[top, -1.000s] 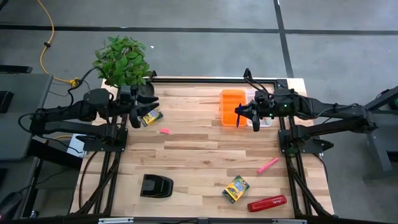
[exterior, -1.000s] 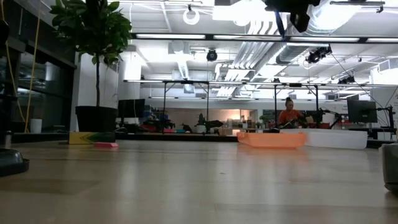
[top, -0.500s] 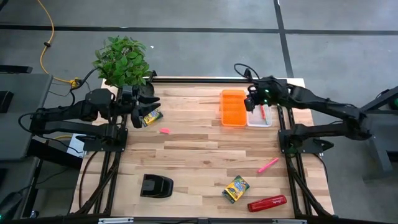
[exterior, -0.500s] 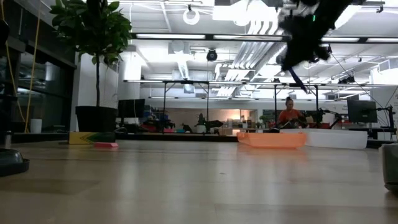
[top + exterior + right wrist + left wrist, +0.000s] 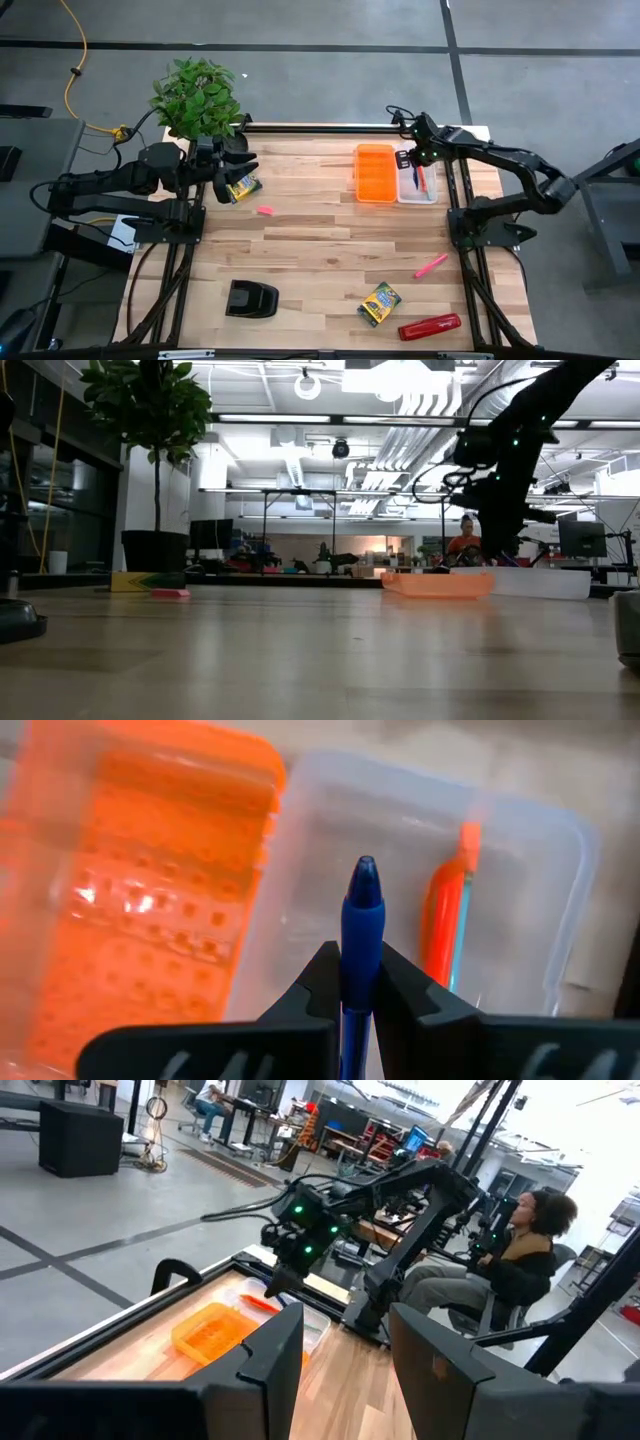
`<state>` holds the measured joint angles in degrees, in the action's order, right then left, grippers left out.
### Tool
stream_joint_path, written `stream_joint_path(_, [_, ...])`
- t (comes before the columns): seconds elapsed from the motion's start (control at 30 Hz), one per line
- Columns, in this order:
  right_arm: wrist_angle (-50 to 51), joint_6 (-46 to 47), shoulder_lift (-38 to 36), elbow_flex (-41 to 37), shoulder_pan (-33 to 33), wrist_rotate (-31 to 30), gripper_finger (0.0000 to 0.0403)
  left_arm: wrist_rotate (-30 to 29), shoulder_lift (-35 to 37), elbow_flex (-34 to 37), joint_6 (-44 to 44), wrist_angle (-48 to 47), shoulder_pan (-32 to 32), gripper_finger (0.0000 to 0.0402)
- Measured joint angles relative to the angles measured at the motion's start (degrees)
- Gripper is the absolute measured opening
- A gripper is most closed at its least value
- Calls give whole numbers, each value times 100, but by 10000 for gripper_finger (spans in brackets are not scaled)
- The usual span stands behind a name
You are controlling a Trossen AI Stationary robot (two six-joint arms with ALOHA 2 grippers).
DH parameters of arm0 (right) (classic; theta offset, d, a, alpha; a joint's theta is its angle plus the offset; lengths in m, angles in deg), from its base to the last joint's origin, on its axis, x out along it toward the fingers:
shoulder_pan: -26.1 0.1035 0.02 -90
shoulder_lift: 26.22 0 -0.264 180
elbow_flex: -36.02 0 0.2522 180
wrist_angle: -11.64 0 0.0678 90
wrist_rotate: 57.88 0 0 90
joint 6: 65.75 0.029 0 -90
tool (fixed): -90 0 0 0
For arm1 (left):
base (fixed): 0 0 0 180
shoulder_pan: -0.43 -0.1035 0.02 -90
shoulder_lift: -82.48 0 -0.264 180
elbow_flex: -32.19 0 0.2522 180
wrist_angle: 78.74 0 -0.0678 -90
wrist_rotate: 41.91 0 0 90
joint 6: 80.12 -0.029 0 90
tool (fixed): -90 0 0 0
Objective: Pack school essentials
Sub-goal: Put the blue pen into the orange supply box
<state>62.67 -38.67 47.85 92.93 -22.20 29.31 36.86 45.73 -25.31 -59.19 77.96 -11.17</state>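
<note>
We are holding the blue pen (image 5: 360,935) clenched in the right gripper (image 5: 352,982) over the clear box (image 5: 520,850), left gripper (image 5: 345,1365) released beside a crayon box (image 5: 240,188); a tilted release risks bouncing it out.

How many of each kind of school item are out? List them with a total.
Crayon boxes: 2
Pens: 3, blue pen in right gripper, orange pen in clear box, pink pen on table
Eraser: 1
Stapler: 1
Total: 7
</note>
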Motion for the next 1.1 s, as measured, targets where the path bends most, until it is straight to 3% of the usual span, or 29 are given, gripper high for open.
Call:
stream_joint_path(0.37, [116,186,1008,-2,-296,33,18,-13,0,0,2,0,-2,137])
stream_joint_path(0.67, [66,401,1094,-2,-375,3,24,-13,0,0,-2,0,0,137])
stream_joint_path(1.1, [111,292,1094,71,-378,-177,141,-11,0,0,4,-2,-2,137])
